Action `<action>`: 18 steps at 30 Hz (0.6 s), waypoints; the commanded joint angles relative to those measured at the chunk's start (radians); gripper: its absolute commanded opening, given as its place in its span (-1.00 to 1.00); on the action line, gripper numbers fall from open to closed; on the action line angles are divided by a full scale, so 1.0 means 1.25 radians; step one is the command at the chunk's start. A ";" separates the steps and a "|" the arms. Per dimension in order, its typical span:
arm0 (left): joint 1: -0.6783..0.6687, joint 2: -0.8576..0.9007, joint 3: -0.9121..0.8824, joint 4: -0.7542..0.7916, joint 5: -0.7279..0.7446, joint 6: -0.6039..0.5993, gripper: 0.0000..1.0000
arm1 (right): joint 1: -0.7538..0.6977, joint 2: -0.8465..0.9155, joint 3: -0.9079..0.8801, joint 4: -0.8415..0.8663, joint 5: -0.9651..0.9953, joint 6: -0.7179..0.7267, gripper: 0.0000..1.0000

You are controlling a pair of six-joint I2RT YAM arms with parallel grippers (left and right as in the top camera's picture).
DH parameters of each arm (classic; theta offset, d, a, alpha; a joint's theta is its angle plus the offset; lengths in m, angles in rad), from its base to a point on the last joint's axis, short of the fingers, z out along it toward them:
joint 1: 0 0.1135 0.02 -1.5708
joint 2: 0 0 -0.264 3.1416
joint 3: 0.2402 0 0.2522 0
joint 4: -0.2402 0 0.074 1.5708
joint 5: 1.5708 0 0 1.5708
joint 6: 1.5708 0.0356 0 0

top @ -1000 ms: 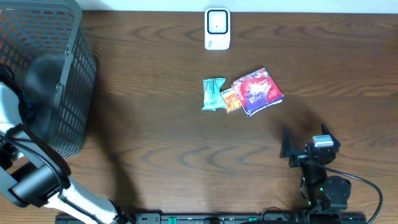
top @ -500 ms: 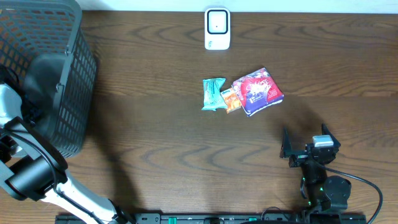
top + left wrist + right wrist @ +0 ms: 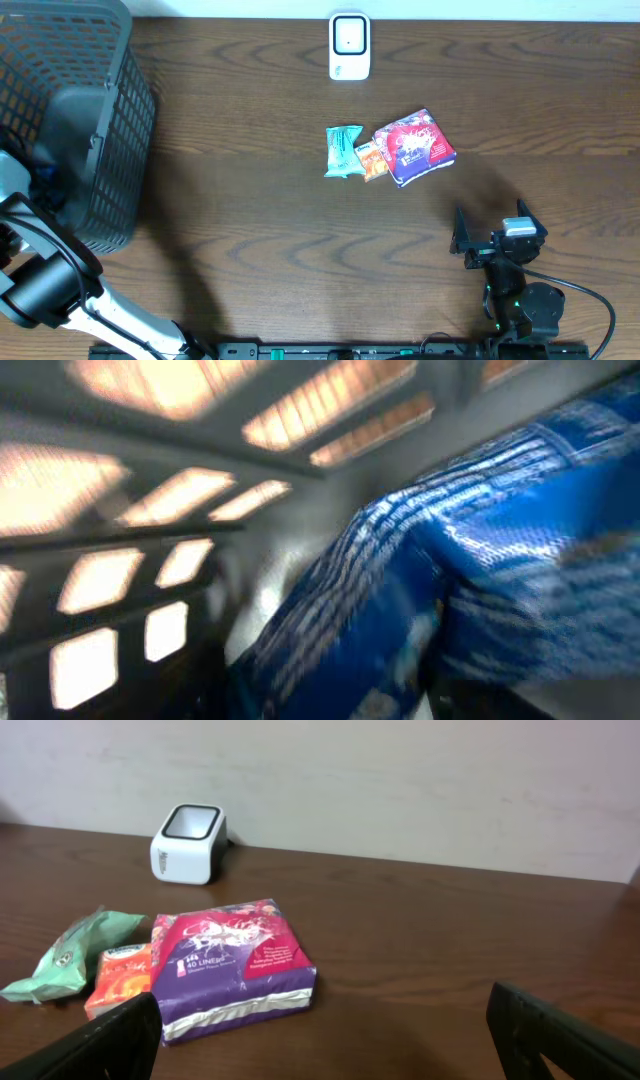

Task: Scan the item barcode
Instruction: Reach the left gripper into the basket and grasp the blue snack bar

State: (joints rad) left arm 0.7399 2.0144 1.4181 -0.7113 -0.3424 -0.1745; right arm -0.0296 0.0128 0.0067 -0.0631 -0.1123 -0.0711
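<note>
A blue packet with white print (image 3: 480, 560) fills the blurred left wrist view, inside the dark mesh basket (image 3: 100, 150). It lies between the fingers of my left gripper (image 3: 330, 700); whether they press on it is lost in the blur. From overhead the left arm (image 3: 35, 280) reaches into the basket and its gripper is hidden. The white barcode scanner (image 3: 349, 45) stands at the table's far edge. My right gripper (image 3: 490, 228) rests open at the front right, holding nothing.
A teal packet (image 3: 343, 151), a small orange packet (image 3: 371, 160) and a purple and pink pack (image 3: 415, 146) lie together mid-table, below the scanner (image 3: 188, 843). Basket mesh (image 3: 150, 510) closes in around the left gripper.
The left arm has shifted a little down at the basket. The right arm and the packets on the table have not moved.
</note>
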 commanded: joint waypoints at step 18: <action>-0.092 -0.319 0.021 0.067 0.219 -0.060 -0.86 | -0.003 -0.003 0.000 -0.003 -0.004 -0.010 0.99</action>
State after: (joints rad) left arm 0.6674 1.7657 1.4055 -0.6590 -0.1795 -0.1982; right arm -0.0296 0.0128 0.0067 -0.0631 -0.1123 -0.0711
